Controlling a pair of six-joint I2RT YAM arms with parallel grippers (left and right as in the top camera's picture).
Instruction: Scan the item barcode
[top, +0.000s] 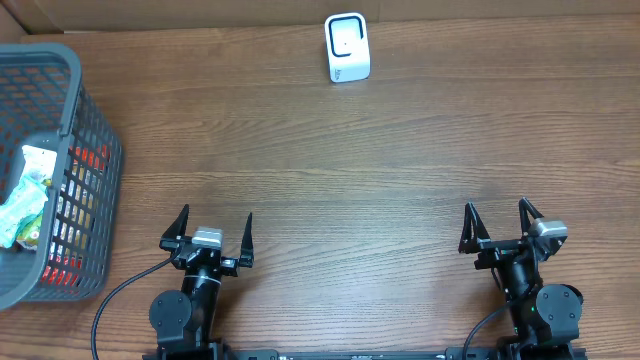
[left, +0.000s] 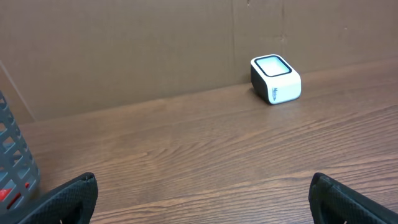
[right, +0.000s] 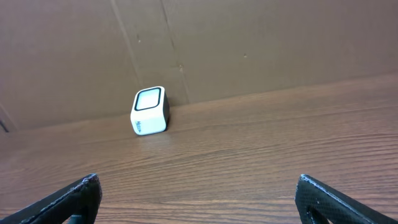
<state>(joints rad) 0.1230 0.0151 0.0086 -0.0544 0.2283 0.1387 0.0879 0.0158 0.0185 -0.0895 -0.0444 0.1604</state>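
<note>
Shows white black-rimmed box scanner (top: 347, 47) standing at far edge of brown wooden table (top: 350, 170), white-green packaged item (top: 25, 195) lying in grey plastic basket (top: 98, 175) at left, left gripper (top: 216, 214) and right gripper (top: 496, 205) at near edge, jaws wide, empty.

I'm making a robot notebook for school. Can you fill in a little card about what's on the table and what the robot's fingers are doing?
table: brown wood
scanner: small, white with a dark rim, at the far edge by the cardboard wall
basket: grey plastic, far left
in the basket: a white and green packet and red things
left fingers: open, empty, at the near edge
right fingers: open, empty, at the near edge
scanning: not started, nothing picked up yet
</note>
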